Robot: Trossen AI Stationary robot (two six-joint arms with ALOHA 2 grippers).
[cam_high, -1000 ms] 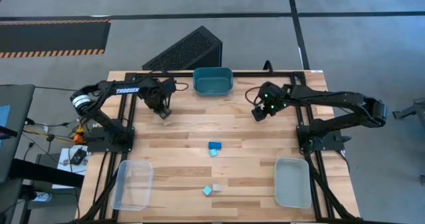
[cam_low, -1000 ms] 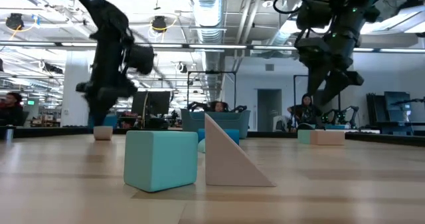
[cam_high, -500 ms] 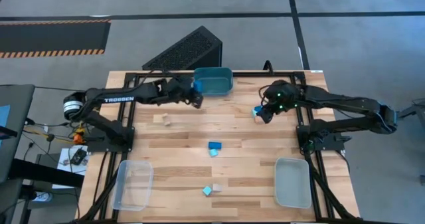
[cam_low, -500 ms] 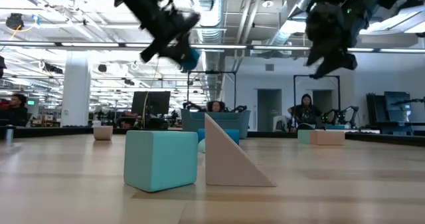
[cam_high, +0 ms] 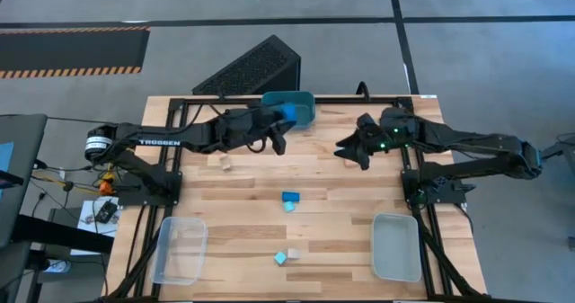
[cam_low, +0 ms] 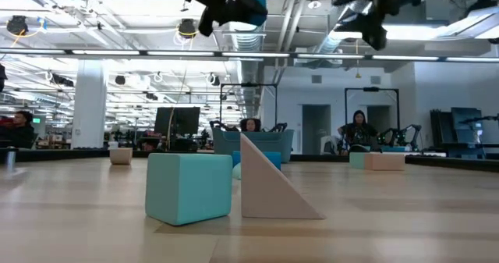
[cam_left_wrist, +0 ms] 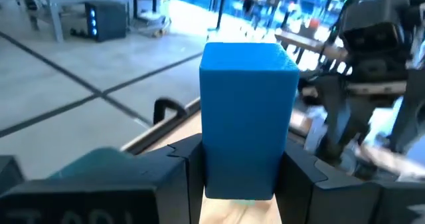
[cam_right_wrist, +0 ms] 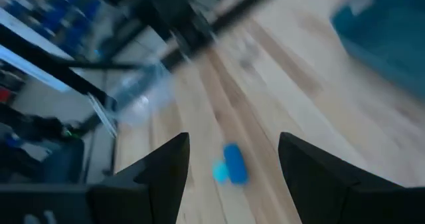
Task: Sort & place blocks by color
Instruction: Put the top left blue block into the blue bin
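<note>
Low view: nearest, by the desk's (cam_high: 234, 222) front edge, a light teal cube (cam_low: 188, 186) sits just beside a tan wood wedge (cam_low: 273, 181) whose slope falls rightward. Farther back, mid-desk, a blue block (cam_high: 290, 197) lies touching a paler teal piece (cam_high: 288, 207). A tan block (cam_high: 223, 163) rests near the left edge. At the far edge, the left gripper (cam_left_wrist: 242, 165) is clenched on a plain, smooth-faced blue block (cam_left_wrist: 248, 117), long axis running out past the fingers, held beside the teal bin (cam_high: 301, 104). The right gripper (cam_high: 349, 149) hangs spread apart, empty, toward the far right corner.
</note>
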